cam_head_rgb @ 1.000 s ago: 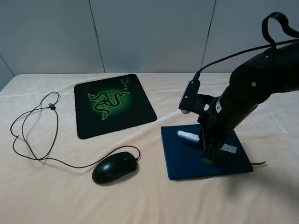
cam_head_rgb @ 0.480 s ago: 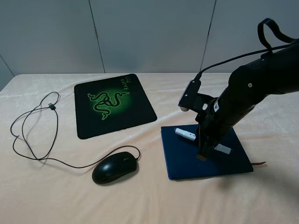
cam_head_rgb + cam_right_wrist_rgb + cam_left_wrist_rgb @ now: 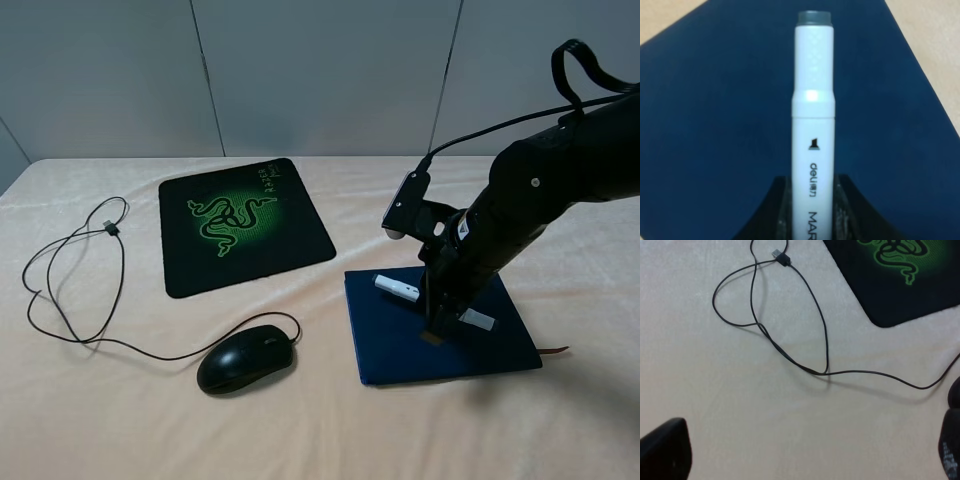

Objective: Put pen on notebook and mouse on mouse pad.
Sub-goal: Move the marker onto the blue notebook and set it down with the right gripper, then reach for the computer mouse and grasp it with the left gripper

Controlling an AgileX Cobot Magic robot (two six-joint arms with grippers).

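Observation:
The white pen (image 3: 398,287) lies across the navy notebook (image 3: 400,348) at the right front of the table. My right gripper (image 3: 437,325) comes down on its middle. In the right wrist view the pen (image 3: 813,120) sits between the dark fingers (image 3: 781,210), which press both sides of the barrel over the notebook (image 3: 715,100). The black mouse (image 3: 245,360) rests on the cloth in front of the mouse pad (image 3: 245,225), apart from it. My left gripper (image 3: 807,452) hovers open over the mouse cable (image 3: 825,355); it does not show in the exterior high view.
The mouse cable (image 3: 70,280) loops widely over the left part of the table. A brown ribbon (image 3: 555,350) sticks out of the notebook's right side. A corner of the mouse pad (image 3: 910,285) shows in the left wrist view.
My right gripper and the pen shifted slightly left over the notebook between one second and half a second ago. Nothing has moved since; the mouse and cable stay put.

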